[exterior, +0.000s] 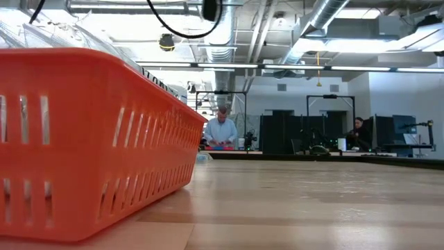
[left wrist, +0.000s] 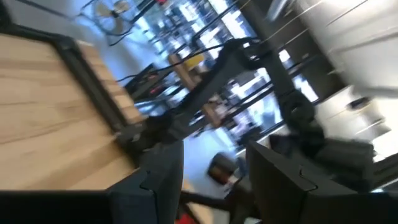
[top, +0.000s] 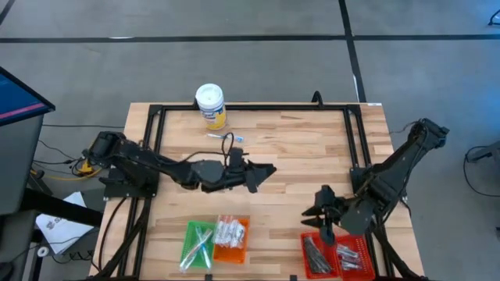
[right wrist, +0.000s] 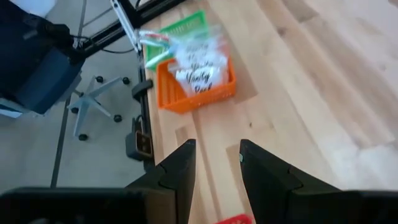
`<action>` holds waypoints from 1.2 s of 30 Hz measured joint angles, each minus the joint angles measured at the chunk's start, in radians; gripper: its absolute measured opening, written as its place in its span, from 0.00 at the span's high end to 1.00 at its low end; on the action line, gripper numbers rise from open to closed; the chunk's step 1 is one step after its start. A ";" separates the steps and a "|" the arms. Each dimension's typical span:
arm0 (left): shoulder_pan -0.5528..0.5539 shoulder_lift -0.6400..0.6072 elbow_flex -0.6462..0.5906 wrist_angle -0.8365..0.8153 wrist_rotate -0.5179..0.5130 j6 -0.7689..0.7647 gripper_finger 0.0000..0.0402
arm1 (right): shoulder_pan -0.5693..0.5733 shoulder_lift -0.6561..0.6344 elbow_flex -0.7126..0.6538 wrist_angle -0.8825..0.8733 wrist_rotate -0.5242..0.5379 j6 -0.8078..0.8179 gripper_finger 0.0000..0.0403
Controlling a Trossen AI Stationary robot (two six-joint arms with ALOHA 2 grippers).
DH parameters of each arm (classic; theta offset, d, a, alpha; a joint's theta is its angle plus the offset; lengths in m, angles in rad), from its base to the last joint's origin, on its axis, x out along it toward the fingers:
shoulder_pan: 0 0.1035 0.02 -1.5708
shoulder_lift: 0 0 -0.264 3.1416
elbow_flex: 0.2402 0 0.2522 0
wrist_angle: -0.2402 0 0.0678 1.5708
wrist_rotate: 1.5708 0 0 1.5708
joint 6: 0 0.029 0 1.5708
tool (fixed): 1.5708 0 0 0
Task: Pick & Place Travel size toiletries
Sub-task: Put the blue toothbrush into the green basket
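I see my left gripper [top: 262, 173] near the counter's [top: 297, 148] centre, pointing toward 3 o'clock, its fingers parted with nothing between them. My right gripper [top: 320, 221] hovers at about 5 o'clock, just above the red tray [top: 337, 257]; in its wrist view the fingers [right wrist: 180, 171] stand apart around an empty gap.

The toiletries sit sorted along the 6 o'clock edge. The sticks [top: 197, 243] lie in the green tray [top: 195, 247], long axes roughly 12-to-6, some crossing. The white packets [top: 230, 231] fill the orange tray [top: 231, 240] beside it, lying side by side, roughly 12-to-6. The dark tubes [top: 316, 254] lie in the red tray's left half, running about 12-to-6. One small piece [top: 223, 136] rests loose at 11 o'clock, long axis 9-to-3, just below the tub [top: 210, 104].
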State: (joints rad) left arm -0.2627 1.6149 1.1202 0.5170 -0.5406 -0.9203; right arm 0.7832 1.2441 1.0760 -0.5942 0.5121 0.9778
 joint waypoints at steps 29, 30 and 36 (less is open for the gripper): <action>0.478 -0.248 -0.005 -0.951 0.329 0.702 0.58 | -0.733 -0.062 0.001 0.302 -0.489 -0.397 0.71; 0.492 -0.248 -0.015 -0.957 0.328 0.705 0.58 | -0.739 -0.060 -0.001 0.291 -0.490 -0.394 0.71; 0.550 -0.244 -0.127 -0.955 0.303 0.581 0.58 | -0.752 -0.061 -0.002 0.290 -0.494 -0.406 0.71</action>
State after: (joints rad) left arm 0.2874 1.3712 0.9930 -0.4383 -0.2380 -0.3390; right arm 0.0312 1.1835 1.0744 -0.3043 0.0181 0.5716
